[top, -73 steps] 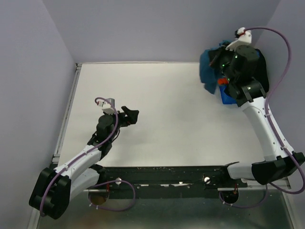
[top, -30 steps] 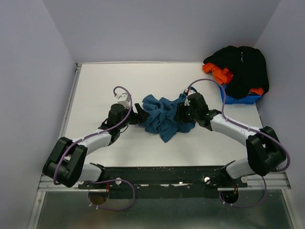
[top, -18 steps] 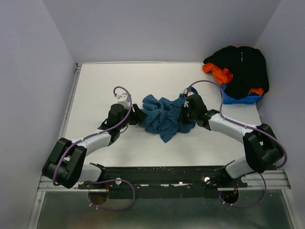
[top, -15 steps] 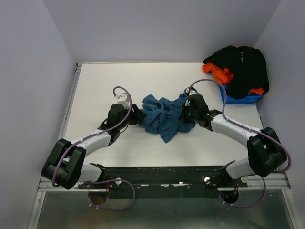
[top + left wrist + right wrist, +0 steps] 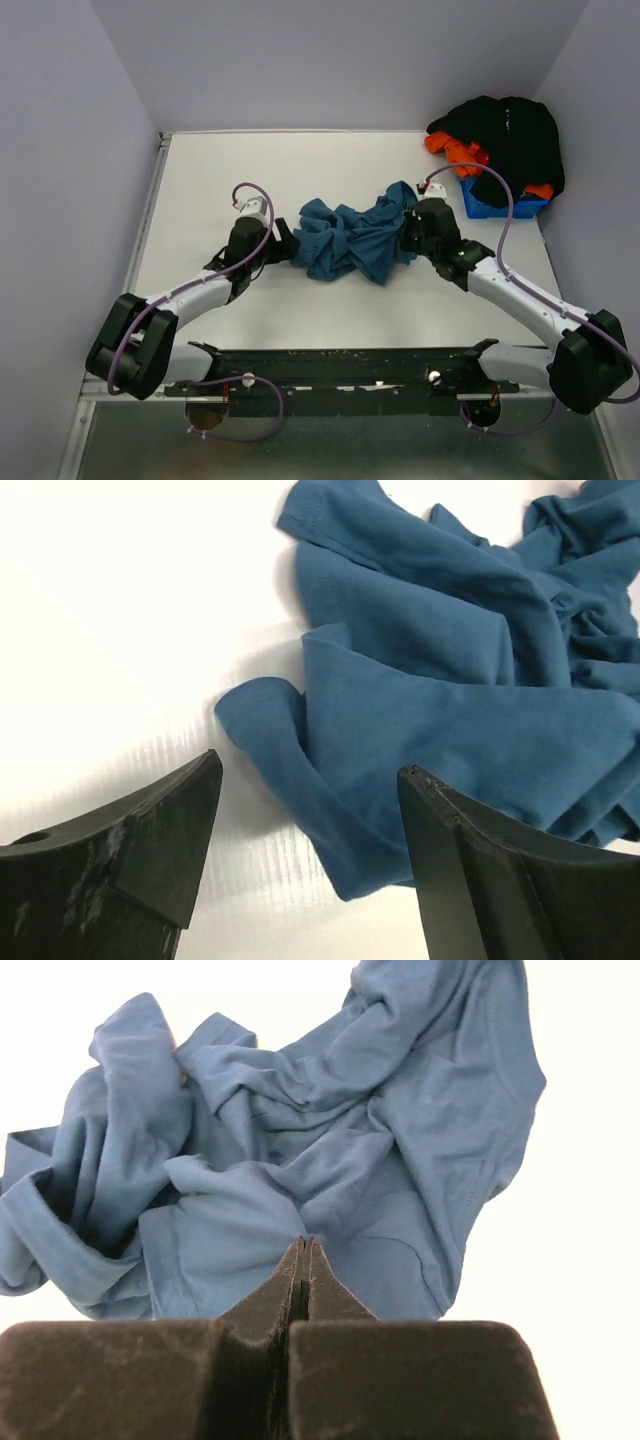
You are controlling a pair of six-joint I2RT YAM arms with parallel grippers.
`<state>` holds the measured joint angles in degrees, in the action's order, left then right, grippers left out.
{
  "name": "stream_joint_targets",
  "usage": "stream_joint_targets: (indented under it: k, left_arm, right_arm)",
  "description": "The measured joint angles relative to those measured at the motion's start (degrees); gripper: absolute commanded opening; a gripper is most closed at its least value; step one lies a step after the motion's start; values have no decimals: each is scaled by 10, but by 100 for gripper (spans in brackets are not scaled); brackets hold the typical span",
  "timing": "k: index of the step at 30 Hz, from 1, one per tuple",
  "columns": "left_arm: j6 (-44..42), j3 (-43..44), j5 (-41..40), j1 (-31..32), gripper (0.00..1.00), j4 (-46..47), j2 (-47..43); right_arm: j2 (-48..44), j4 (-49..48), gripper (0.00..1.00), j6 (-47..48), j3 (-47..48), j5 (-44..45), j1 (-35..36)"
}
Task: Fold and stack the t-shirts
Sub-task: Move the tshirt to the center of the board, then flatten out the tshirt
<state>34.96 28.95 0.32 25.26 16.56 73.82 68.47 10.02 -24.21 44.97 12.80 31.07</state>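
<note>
The teal-blue t-shirt point(image 5: 345, 245) lies crumpled near the middle of the white table point(image 5: 220, 170), soft matte knit in deep folds, its stitched hems showing in the left wrist view point(image 5: 450, 680). The left gripper point(image 5: 285, 243) sits at its left edge, the 2 wedge-shaped black fingers spread wide either side of a rolled hem point(image 5: 310, 765), not touching it. The right gripper point(image 5: 408, 235) has its fingers pressed together, pinching a fold of the shirt point(image 5: 303, 1245). At the far right corner, a black t-shirt point(image 5: 510, 140) and an orange t-shirt point(image 5: 450, 150) heap over a blue plastic bin point(image 5: 490, 205), mostly hiding it.
</note>
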Motion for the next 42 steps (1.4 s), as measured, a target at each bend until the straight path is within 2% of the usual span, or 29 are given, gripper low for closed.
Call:
stream_joint_targets:
  k: [2,4,6,8,12,16,21,25,33,36,38,41,42]
  left_arm:
    - [0,4,-9,0,73,-12,2]
    - [2,10,-10,0,58,-17,14]
    - [3,17,-8,0,32,-17,33]
    - [6,25,1,0,0,-17,55]
    - [0,35,8,0,0,-27,73]
    - [0,35,-9,-5,0,-39,44]
    - [13,28,-53,-46,0,-60,-40]
    - [33,-12,-114,-77,0,-62,-143]
    - [71,-75,-227,-78,0,-89,-289]
    - [85,-64,-243,-78,0,-90,-295]
    - [93,-38,-249,-78,0,-91,-277]
    - [99,53,-256,-81,0,-96,-214]
    - [99,107,-257,-84,0,-104,-183]
  right_arm:
    - [-5,0,1,-4,-7,17,0]
    - [-9,0,1,-8,-15,29,0]
    - [-11,0,1,-9,-24,36,0]
    - [-11,0,1,-10,-31,41,0]
    - [-14,0,1,-14,-31,57,0]
    - [-38,14,1,-25,-31,73,-15]
    - [-76,54,1,-48,-8,81,-77]
    - [-112,71,1,-60,11,81,-121]
    - [-126,111,1,-67,52,69,-138]
    - [-115,135,1,-60,104,51,-140]
    - [-93,154,1,-52,173,38,-141]
    - [-43,183,1,-37,317,23,-143]
    - [-24,196,1,-31,372,20,-143]
